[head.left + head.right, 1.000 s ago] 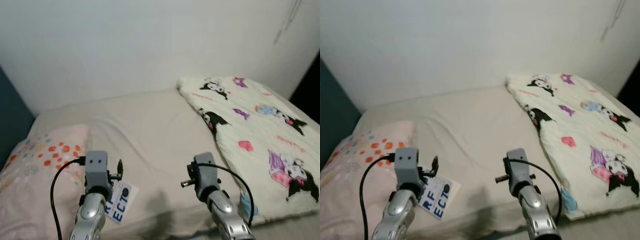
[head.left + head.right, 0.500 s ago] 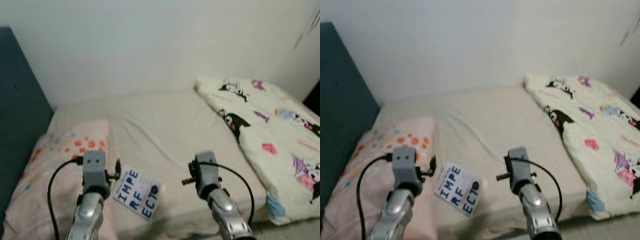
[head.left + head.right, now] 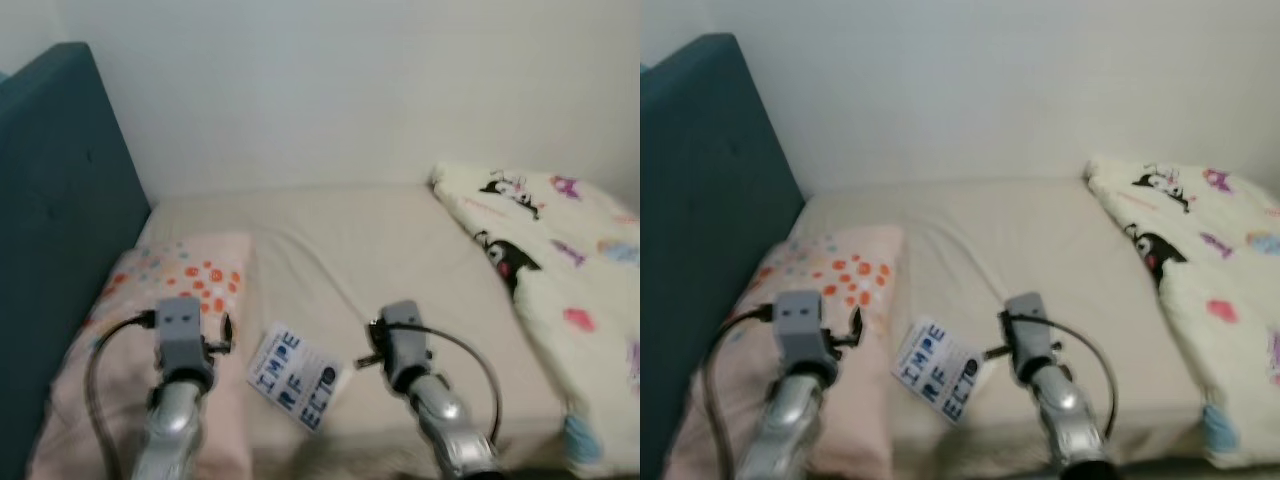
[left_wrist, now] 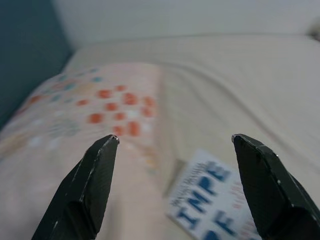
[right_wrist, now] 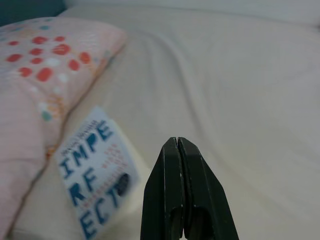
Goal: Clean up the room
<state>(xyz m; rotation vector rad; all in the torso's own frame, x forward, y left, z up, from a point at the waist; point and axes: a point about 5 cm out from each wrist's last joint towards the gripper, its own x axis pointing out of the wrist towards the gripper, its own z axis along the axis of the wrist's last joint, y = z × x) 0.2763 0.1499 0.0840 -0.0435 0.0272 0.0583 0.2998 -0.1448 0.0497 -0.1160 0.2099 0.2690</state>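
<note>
You have the white paperback book with blue block lettering (image 3: 295,378) lying flat on the beige bed sheet (image 3: 380,250), just beside the pink pillow with orange dots (image 3: 170,300) and between your two arms. Your left claw (image 4: 172,145) hangs spread wide above the pillow's edge; your right claw (image 5: 178,150) is pressed together, holding nothing. Likely risk: a flat book on soft bedding may slide or sink when pinched, and you could catch sheet instead. The head views add the teal headboard (image 3: 50,220) and cartoon-print cream blanket (image 3: 560,260); the wrist views show the fingers' spacing.
</note>
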